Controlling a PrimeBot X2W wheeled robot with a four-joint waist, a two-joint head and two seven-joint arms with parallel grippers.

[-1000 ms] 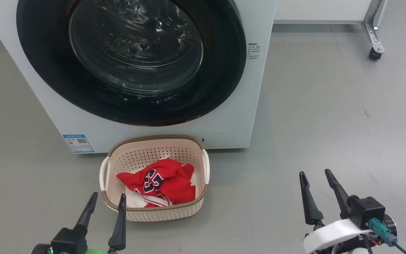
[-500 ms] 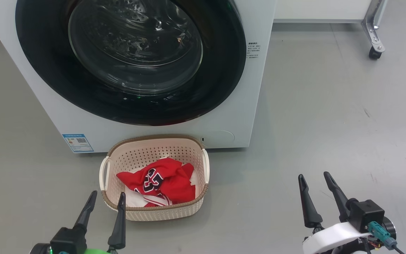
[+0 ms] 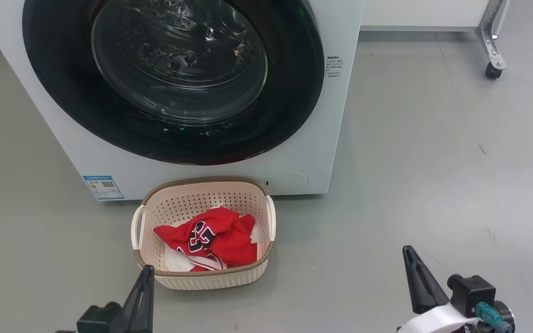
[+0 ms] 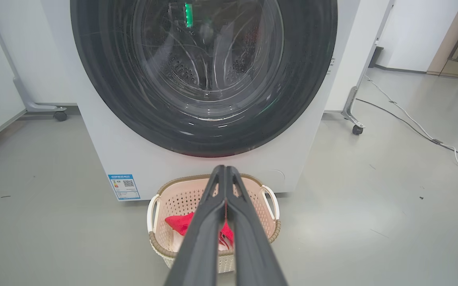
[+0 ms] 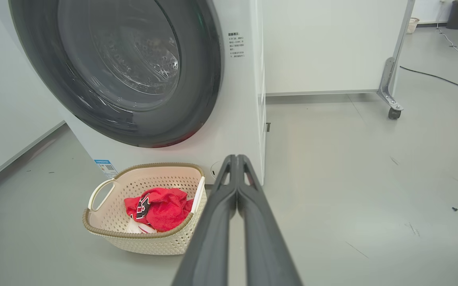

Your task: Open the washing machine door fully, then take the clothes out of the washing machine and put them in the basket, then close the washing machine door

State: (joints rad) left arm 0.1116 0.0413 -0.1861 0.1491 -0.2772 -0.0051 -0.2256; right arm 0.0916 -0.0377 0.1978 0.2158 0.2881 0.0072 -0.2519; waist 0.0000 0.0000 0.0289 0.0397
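Observation:
The white washing machine [image 3: 303,152] stands ahead with its black-rimmed glass door [image 3: 178,69] lying flush against the front. On the floor before it sits the cream basket [image 3: 201,277], and the red clothes [image 3: 215,238] with dark numerals and some white cloth lie inside it. Low at the left, just short of the basket's near corner, my left gripper [image 3: 145,274] is shut with nothing in it. My right gripper [image 3: 407,252] is shut and empty over bare floor to the basket's right. Both wrist views show fingers pressed together, left [image 4: 225,171] and right [image 5: 237,159].
A metal frame leg on a caster [image 3: 492,69] stands at the far right, and another caster [image 4: 59,116] stands left of the machine. A cable [image 4: 420,131] runs across the grey floor at the right. A blue label [image 3: 103,187] marks the machine's lower left corner.
Both grippers have gone from open to shut and have dropped lower in the head view. The basket, clothes and door have not moved.

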